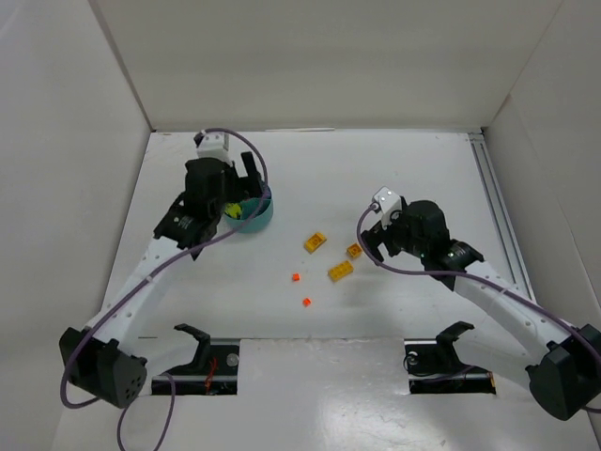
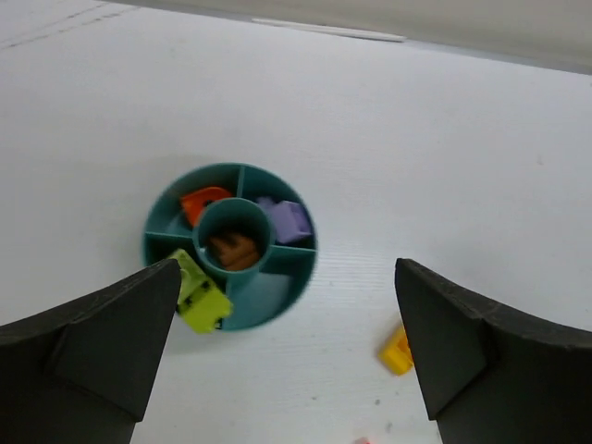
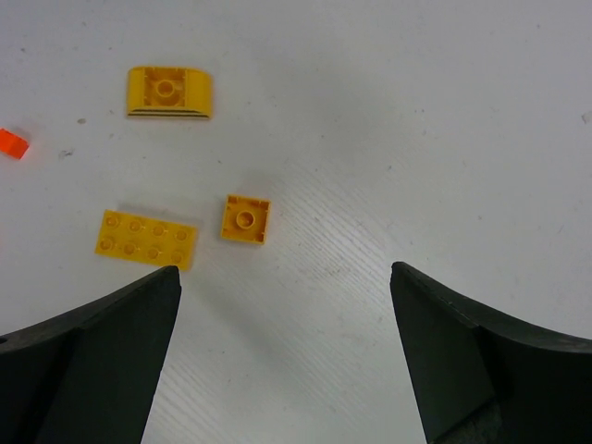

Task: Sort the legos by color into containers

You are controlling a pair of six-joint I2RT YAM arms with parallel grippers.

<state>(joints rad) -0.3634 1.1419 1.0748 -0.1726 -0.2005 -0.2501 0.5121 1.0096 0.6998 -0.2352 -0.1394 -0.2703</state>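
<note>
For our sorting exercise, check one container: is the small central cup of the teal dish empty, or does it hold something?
Not empty: the left wrist view shows brown bricks lying inside the central cup.

Your top camera sits high behind the arm bases, looking down on the table (image 1: 394, 169) from afar. Your left wrist camera looks down and forward past the left gripper (image 2: 285, 270) at the teal dish (image 2: 268, 294), from some height. Your right wrist camera hangs closer, facing nearly straight down past the right gripper (image 3: 283, 270) onto the square yellow brick (image 3: 245, 219). The top view shares both; the yellow piece (image 2: 396, 350) low in the left view may be a neighbouring brick.
</note>
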